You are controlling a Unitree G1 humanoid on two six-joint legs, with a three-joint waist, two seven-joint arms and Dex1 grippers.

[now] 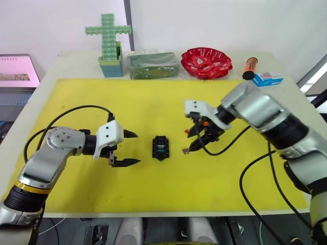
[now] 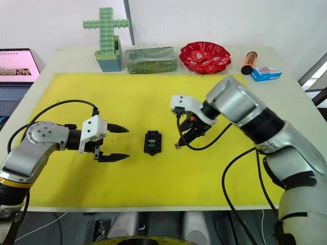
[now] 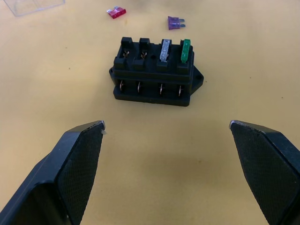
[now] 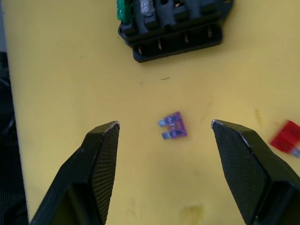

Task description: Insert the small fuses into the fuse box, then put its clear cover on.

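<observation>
Looking down from the head views, the small black rectangular plastic fuse box (image 1: 160, 148) sits mid-mat on the yellow-covered counter (image 1: 153, 204), between the two arms. The right pincer (image 1: 195, 139) hangs just beside the box on its right, over a tiny fuse on the mat. The left pincer (image 1: 127, 148) waits on the other side, fingers wide apart, empty.

Left wrist view: the box has a grey fuse (image 3: 165, 49) and a green fuse (image 3: 185, 50) seated and two slots bare. The red fuse (image 3: 116, 12) and the clear plastic cover (image 3: 33, 5) lie beyond it.

Right wrist view: the flat purple-grey blade fuse (image 4: 174, 126) lies squarely between the spread, empty fingers (image 4: 101, 159), prongs pointing toward one finger, so its long axis runs across the gap. The right arm is clearly the nearer; I'd call a straight drop-and-close next.
</observation>
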